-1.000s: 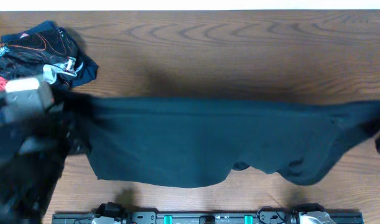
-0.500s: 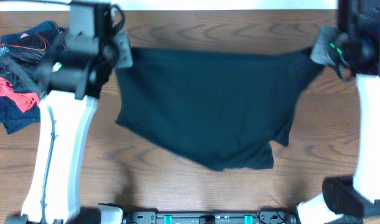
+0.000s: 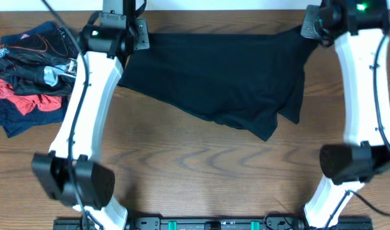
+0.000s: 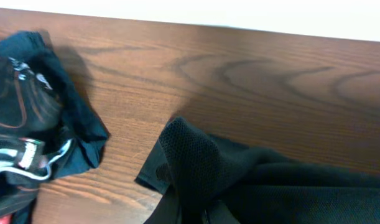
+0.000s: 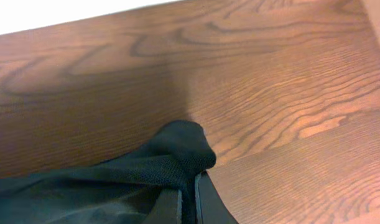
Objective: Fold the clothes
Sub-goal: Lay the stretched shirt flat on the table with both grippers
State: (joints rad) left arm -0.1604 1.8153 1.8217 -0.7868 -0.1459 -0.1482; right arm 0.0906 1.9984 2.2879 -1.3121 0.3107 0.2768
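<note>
A large black T-shirt (image 3: 220,76) is stretched across the far side of the table, its lower edge sagging toward the right. My left gripper (image 3: 141,37) is shut on the shirt's far left corner. In the left wrist view the black fabric (image 4: 239,180) bunches over the closed jaws (image 4: 202,216). My right gripper (image 3: 307,29) is shut on the far right corner. The right wrist view has a fold of the cloth (image 5: 177,149) pinched between its fingers (image 5: 188,208). More clothes (image 3: 29,70), black, red and navy, lie heaped at the far left.
Both white arms reach from the near edge up to the far edge, the left arm (image 3: 86,108) passing next to the heap and the right arm (image 3: 364,96) along the right side. Bare wood table (image 3: 201,172) lies in front of the shirt. The heap (image 4: 34,149) also shows in the left wrist view.
Both arms have swung toward the far edge, carrying the black T-shirt from the middle of the table to the back. The shirt now hangs less wide and lies further away.
</note>
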